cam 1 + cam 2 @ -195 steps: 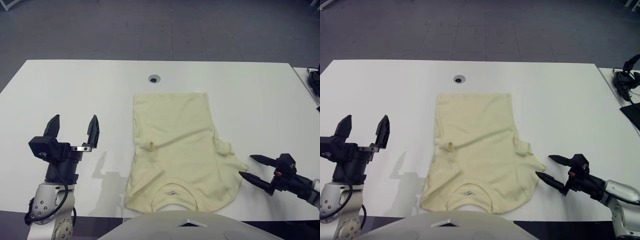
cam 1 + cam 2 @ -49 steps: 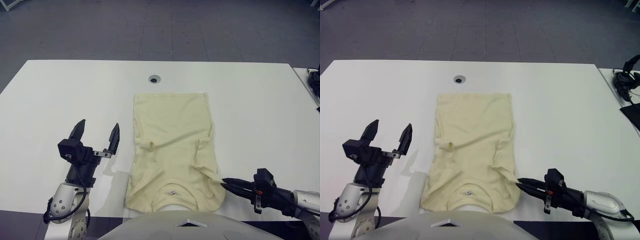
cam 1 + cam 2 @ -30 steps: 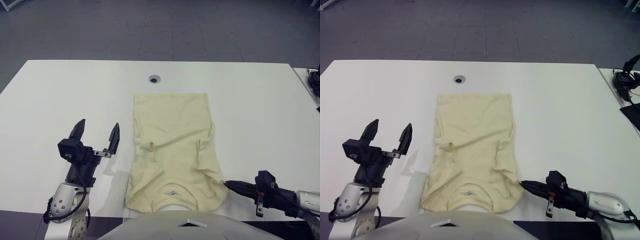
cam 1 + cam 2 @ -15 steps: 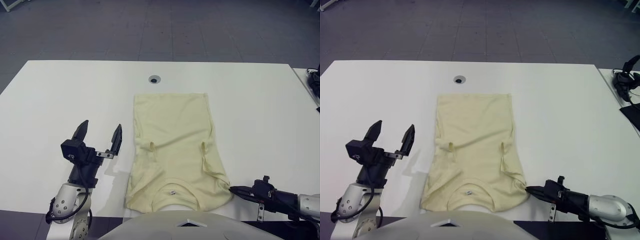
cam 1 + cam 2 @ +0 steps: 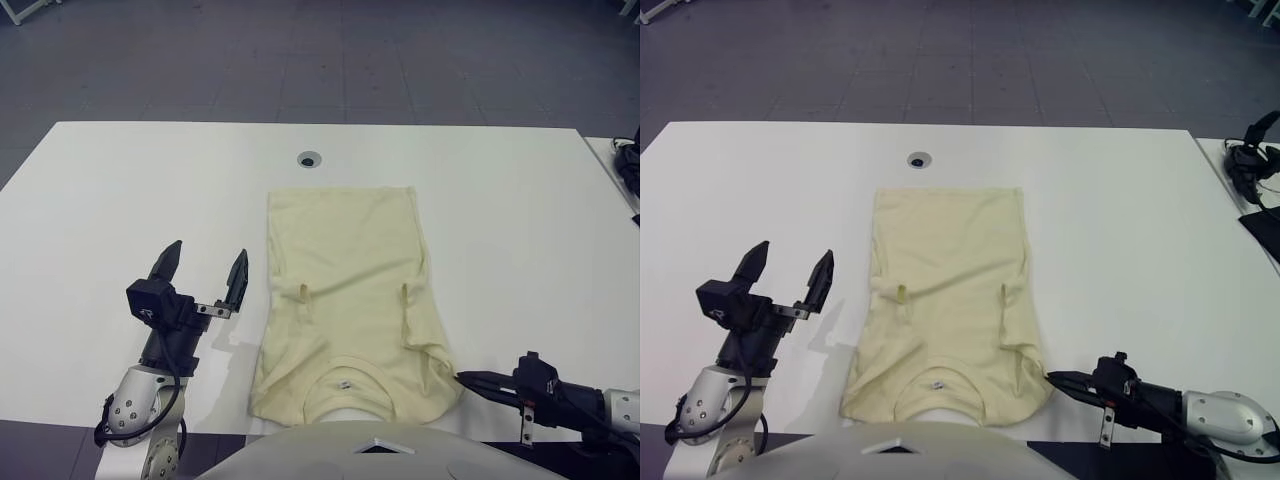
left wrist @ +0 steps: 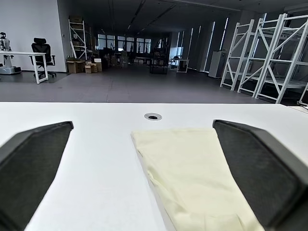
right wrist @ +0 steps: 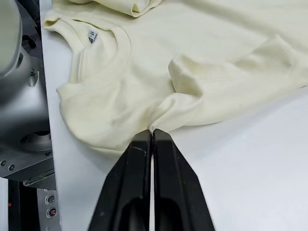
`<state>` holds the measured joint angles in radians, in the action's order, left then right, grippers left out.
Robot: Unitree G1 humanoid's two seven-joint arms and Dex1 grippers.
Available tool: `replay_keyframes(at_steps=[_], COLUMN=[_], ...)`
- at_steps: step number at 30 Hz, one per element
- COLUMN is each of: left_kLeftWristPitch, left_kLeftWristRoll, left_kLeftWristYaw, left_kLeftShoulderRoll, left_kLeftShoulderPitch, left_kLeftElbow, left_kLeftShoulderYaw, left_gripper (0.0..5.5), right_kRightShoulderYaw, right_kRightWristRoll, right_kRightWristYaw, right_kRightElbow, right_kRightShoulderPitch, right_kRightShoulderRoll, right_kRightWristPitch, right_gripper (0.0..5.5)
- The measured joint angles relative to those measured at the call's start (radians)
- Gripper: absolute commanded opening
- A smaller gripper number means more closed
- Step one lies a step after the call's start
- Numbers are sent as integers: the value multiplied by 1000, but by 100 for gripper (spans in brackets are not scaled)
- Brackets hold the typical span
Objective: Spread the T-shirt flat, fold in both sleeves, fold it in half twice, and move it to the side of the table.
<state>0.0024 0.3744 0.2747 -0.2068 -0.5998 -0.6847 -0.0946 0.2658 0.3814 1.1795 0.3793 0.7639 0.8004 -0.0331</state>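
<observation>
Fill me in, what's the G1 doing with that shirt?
It is folding a pale yellow T-shirt on the white table. The shirt lies with its collar toward the robot and both sleeves folded in; no half-fold yet. The right gripper is shut on the shirt's near right shoulder edge, low at the table. The left gripper hangs open above the table, left of the shirt and clear of it.

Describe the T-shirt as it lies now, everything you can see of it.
The T-shirt is pale yellow, soft knit cloth. It lies on the white table with its collar nearest the robot and its straight hem on the far side. Both sleeves are folded inward onto the body, leaving a narrow, slightly wrinkled shape that widens toward the shoulders. A small label sits inside the collar. The right gripper has its fingers shut on the shoulder edge at the robot's right.
</observation>
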Motion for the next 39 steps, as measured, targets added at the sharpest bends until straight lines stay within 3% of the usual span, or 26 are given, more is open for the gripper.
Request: replay_keyframes(at_steps=[9, 17, 26, 39], left_kLeftWristPitch=[0, 0, -1, -1], left_kLeftWristRoll=[0, 0, 0, -4], left_kLeftWristYaw=[-1, -1, -1, -1], left_kLeftShoulderRoll=[0, 0, -2, -2], left_kLeftShoulderPitch=[-1, 1, 2, 4], left_kLeftElbow=[0, 0, 1, 1], left_kLeftShoulderYaw=[0, -1, -4, -1], left_gripper=[540, 540, 540, 540], right_kRightShoulderYaw=[23, 110, -9, -75], right_kRightWristRoll=[53, 329, 122, 45], right_kRightWristYaw=[34, 64, -32, -92], right_kRightElbow=[-4, -6, -92, -108], right_kRightShoulderPitch=[6, -61, -152, -220], right_kRightShoulderRoll=[0, -22, -62, -74], right_kRightWristPitch=[26, 166, 129, 108], right_gripper=[189, 312, 452, 252])
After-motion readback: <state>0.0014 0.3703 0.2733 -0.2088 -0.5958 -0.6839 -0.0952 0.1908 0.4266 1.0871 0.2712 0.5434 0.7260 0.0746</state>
